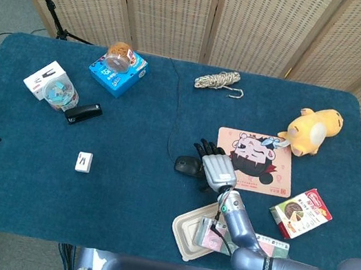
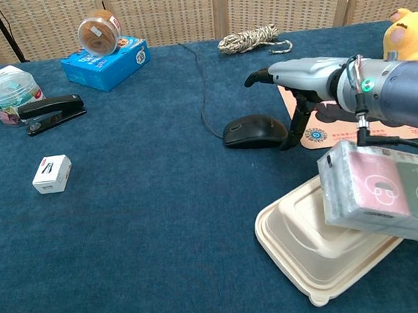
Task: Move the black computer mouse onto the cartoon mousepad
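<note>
Head view. Your right hand point(image 1: 213, 165) hovers above the blue tabletop point(image 1: 126, 202), fingers spread and holding nothing. The black computer mouse point(image 1: 187, 165) lies just to the hand's left side, close against the fingertips; whether they touch it cannot be told from above. The cartoon mousepad point(image 1: 273, 174) lies just beyond and to the right of the hand, partly under it. The mouse shows as a small, dark, rounded oval, with a thin cable point(image 1: 177, 106) running away from it toward the far edge. The left hand is visible at the far left edge.

Chest view. The right hand point(image 2: 290, 83) is held level above the tabletop, with one finger reaching down beside the mouse point(image 2: 254, 131), which sits just in front of and below the hand, apart from the mousepad point(image 2: 316, 129) edge. The mouse looks like a low, smooth, glossy plastic dome: judge it light, rigid and somewhat slippery. Take hold across its two long flanks, low on the shell, and expect the trailing cable point(image 2: 201, 84) to drag as you carry it.
</note>
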Motion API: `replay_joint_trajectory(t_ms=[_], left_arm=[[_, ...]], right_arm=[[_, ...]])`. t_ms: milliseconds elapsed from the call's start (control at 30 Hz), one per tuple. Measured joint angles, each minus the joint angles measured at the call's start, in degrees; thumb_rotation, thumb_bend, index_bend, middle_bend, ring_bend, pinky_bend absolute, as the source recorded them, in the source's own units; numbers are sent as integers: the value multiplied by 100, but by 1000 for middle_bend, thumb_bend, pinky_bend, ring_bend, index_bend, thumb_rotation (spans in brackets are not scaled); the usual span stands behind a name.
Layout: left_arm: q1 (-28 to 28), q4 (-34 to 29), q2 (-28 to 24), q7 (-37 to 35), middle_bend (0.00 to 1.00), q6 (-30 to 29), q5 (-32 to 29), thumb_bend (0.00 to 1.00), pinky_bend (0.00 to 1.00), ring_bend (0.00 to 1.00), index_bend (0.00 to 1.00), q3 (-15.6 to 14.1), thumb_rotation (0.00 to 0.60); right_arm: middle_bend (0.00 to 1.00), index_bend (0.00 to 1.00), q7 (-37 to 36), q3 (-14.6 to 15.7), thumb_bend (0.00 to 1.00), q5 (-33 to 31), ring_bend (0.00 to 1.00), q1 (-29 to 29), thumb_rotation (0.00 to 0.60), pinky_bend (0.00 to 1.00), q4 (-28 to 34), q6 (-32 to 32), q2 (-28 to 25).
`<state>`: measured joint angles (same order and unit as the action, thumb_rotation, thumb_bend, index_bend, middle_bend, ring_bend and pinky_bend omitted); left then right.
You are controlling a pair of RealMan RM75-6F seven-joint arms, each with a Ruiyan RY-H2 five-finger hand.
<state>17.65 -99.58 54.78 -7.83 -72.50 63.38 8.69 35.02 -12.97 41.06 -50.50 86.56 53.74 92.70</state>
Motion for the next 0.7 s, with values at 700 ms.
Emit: replay_joint_trajectory(t_ms=[700], left_arm=[[-100,27,-33,-89,0,164,48,0,0,0,0,155,600]], right_arm=[[239,297,-584,-61,0,-44,179,-189,600,342,-1241,-247,768]])
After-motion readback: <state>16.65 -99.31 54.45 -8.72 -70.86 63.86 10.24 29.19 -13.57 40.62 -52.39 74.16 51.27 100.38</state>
